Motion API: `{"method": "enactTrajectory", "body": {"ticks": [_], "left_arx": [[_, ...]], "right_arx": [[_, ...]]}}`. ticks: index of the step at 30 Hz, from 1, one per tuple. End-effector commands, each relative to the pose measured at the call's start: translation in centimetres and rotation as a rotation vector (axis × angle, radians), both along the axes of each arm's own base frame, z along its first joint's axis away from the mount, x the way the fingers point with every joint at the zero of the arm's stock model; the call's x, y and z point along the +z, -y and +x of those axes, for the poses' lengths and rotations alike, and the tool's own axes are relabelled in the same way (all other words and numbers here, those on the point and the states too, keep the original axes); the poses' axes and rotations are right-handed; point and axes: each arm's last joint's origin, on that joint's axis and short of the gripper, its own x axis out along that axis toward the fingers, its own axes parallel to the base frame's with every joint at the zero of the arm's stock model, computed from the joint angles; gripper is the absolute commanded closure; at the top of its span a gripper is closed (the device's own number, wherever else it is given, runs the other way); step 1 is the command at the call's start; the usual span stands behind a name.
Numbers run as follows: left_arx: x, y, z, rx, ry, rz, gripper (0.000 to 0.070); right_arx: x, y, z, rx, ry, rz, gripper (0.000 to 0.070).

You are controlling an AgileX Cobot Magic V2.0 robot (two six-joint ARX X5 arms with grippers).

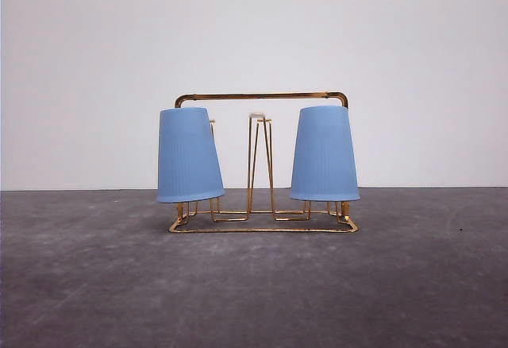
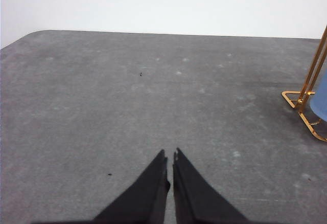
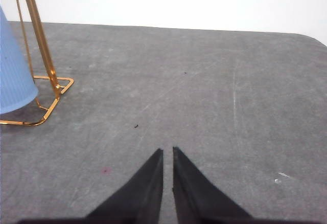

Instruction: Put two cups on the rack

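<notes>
Two light blue ribbed cups hang upside down on the gold wire rack (image 1: 262, 225) at the middle of the table. One cup (image 1: 188, 154) is on the rack's left prong, tilted slightly; the other cup (image 1: 324, 153) is on the right prong. A bare prong with a white tip (image 1: 259, 165) stands between them. In the left wrist view my left gripper (image 2: 170, 156) is shut and empty over bare table, with the rack's corner (image 2: 302, 98) off to one side. In the right wrist view my right gripper (image 3: 167, 153) is shut and empty, apart from the rack (image 3: 45, 60) and a cup (image 3: 14, 75).
The dark grey table top (image 1: 254, 284) stretches in front of and to both sides of the rack. A white wall (image 1: 254, 30) rises behind it. The table's rounded far corners (image 2: 36, 34) show in the wrist views.
</notes>
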Motion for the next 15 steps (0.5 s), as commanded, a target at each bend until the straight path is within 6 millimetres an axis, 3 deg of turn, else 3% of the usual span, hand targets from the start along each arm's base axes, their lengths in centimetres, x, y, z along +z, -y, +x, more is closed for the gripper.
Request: {"method": "enactTrajectory", "body": {"ticks": [1,15], "left_arx": [[-0.38,0.01,0.08,-0.002,-0.003,0.007,0.0700],[-0.38,0.01,0.08,-0.002,-0.003,0.007,0.0700]], "right_arx": [[-0.01,0.00,0.03,-0.002,0.009,0.011,0.0669],[-0.01,0.00,0.03,-0.002,0.009,0.011,0.0669]]}}
